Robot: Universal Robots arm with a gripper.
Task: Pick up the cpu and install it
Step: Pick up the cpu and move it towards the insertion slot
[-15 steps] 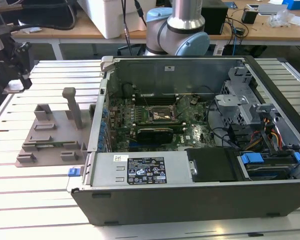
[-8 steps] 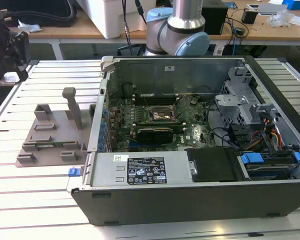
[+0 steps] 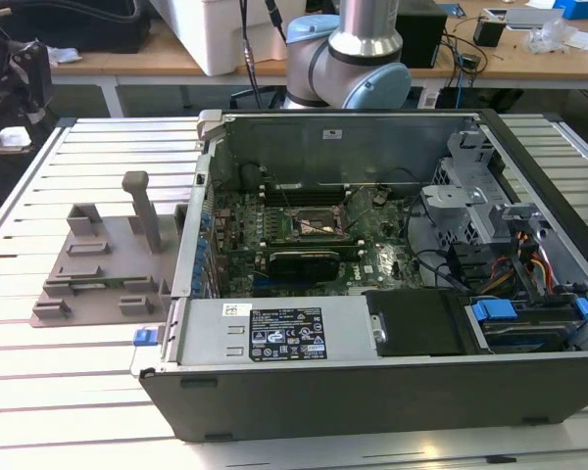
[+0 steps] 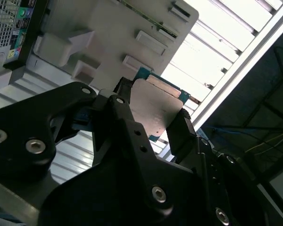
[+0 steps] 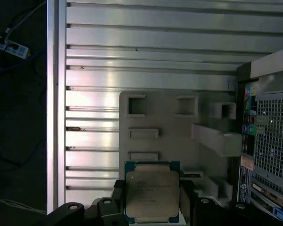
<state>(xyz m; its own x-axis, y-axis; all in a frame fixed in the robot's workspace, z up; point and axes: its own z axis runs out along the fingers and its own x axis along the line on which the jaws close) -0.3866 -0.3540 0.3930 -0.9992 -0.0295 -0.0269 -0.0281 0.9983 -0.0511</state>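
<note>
Our gripper [image 5: 153,197] holds the cpu [image 5: 152,190], fingers closed on opposite edges; we judge it light, rigid, slippery, fragile underneath.

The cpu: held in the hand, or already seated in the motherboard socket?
Held. In both wrist views the hand grips the cpu by opposite edges, over the grey fixture tray outside the computer case.

Glare on table slats [image 4: 226,52], hand [image 4: 153,110] dark against it
</note>
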